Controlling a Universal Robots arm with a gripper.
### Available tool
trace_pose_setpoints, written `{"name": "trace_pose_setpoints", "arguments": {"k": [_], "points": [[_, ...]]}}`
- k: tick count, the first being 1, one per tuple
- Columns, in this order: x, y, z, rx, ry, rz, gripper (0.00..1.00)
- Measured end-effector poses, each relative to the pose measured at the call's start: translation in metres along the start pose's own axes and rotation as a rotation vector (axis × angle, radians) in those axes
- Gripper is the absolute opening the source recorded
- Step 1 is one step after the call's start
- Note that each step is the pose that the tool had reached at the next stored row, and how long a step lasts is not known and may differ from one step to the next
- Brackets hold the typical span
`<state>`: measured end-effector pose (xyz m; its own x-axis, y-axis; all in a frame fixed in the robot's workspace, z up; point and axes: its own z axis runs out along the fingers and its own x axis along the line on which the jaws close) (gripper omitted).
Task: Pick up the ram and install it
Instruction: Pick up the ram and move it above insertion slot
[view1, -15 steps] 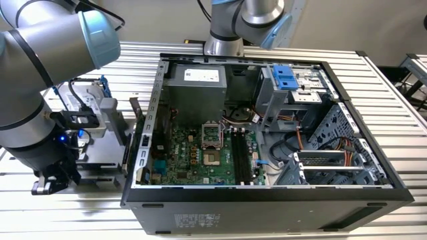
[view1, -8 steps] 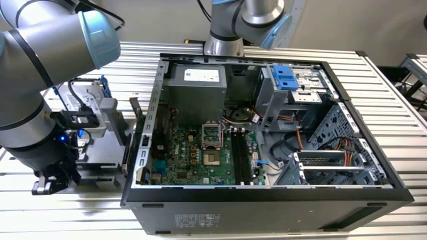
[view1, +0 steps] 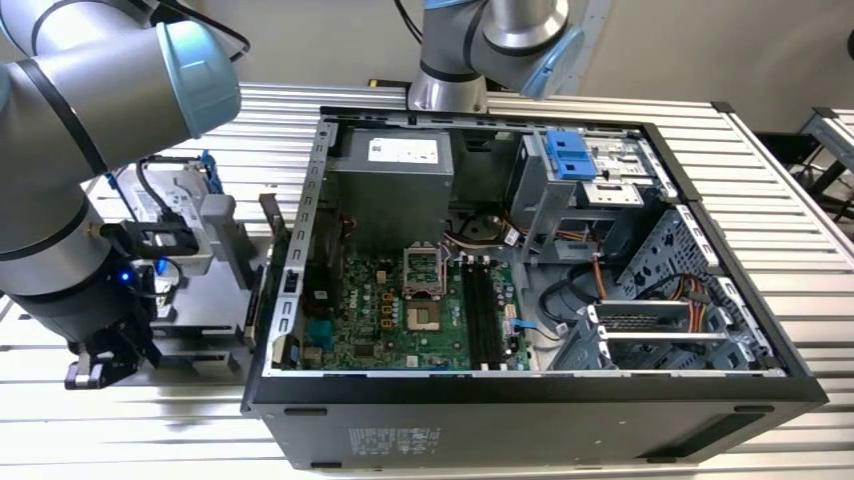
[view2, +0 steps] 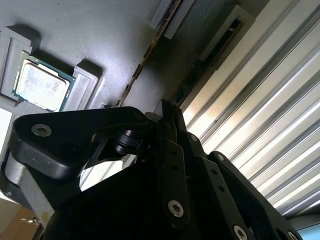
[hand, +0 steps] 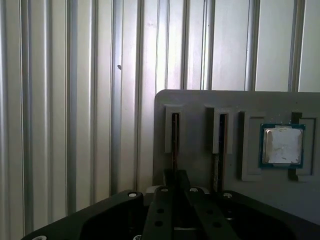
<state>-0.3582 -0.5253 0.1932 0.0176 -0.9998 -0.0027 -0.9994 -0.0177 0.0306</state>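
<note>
The ram (hand: 175, 140), a thin dark board seen edge-on, stands upright in the outermost slot of a matte grey tray (hand: 200, 105), near a tray corner. The black gripper (hand: 175, 176) sits right at that slot. Whether it clasps the stick cannot be told. This looks like the pick-up step, and freeing the ram calls for a straight pull up out of the slot. A square silver processor (hand: 282, 145) lies recessed toward the tray's opposite edge. The tray rests on a ribbed metal desk (hand: 65, 100).

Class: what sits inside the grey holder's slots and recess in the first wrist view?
The holder has ram on edge in each of two slots and a processor in its square recess. The gripper covers the slots' near ends, hiding the rest.
</note>
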Motion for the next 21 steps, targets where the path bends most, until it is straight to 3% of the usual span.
{"name": "trace_pose_setpoints", "arguments": {"k": [6, 21], "points": [[0.0000, 0.0000, -0.0007, 0.0000, 0.0002, 0.000, 0.00], [-0.0001, 0.0006, -0.0170, 0.0000, 0.0003, 0.000, 0.00]]}}
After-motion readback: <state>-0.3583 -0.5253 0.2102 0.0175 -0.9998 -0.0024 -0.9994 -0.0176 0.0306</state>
